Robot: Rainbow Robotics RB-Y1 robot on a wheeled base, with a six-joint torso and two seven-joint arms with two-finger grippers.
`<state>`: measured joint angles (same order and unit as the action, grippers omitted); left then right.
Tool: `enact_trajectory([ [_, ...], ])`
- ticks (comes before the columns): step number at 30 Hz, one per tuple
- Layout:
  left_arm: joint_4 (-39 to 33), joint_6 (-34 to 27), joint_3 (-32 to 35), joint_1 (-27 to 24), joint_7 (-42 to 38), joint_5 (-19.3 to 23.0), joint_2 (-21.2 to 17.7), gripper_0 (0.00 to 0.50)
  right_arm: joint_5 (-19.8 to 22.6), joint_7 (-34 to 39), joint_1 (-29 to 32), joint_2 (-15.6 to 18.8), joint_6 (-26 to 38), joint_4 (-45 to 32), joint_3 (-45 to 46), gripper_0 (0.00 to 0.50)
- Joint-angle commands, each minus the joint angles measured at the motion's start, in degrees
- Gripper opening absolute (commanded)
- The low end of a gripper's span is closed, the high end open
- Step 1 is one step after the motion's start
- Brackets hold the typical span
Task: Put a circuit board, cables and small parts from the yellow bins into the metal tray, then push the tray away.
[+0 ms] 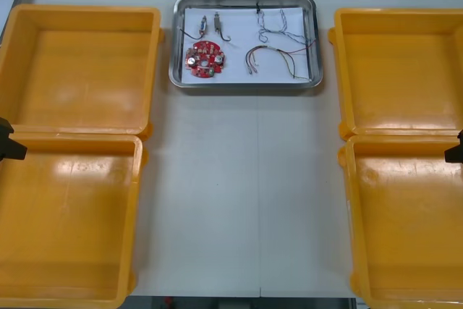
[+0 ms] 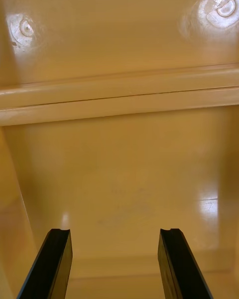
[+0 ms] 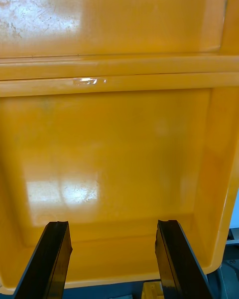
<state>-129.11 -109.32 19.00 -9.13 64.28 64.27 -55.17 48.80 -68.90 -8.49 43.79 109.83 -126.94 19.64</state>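
Note:
The metal tray (image 1: 244, 83), white inside, sits at the far middle of the table. It holds a round red circuit board (image 1: 205, 58), two small metal parts (image 1: 211, 28), a twisted blue and white cable (image 1: 281, 24) and a red and yellow cable (image 1: 275, 57). My left gripper (image 3: 112, 259) hangs open over a bare orange bin floor (image 3: 109, 149), nothing between its fingers. My right gripper (image 2: 117, 266) is open too, above another bare bin floor (image 2: 124, 179). In the front view the left arm (image 1: 9, 142) pokes in at the left edge and the right arm (image 1: 456, 151) at the right edge.
Two yellow bins stand at each side: far left (image 1: 79, 70), near left (image 1: 69, 222), far right (image 1: 398, 70), near right (image 1: 409, 222). All four show bare floors. Bare light table (image 1: 239, 193) runs between them, from the tray to the near edge.

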Motion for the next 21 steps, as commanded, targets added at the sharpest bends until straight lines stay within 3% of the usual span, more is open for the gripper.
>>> enact_trajectory([
  [1,-1.3,0.4,1.5,0.9,-1.1,-0.2,-2.3,0.5,0.5,-0.4,0.9,2.3,0.2,-1.9,1.9,0.5],
  [21,-1.3,0.4,1.5,0.9,-1.1,-0.2,-2.3,0.5,0.5,-0.4,0.9,2.3,0.2,-1.9,1.9,0.5],
])
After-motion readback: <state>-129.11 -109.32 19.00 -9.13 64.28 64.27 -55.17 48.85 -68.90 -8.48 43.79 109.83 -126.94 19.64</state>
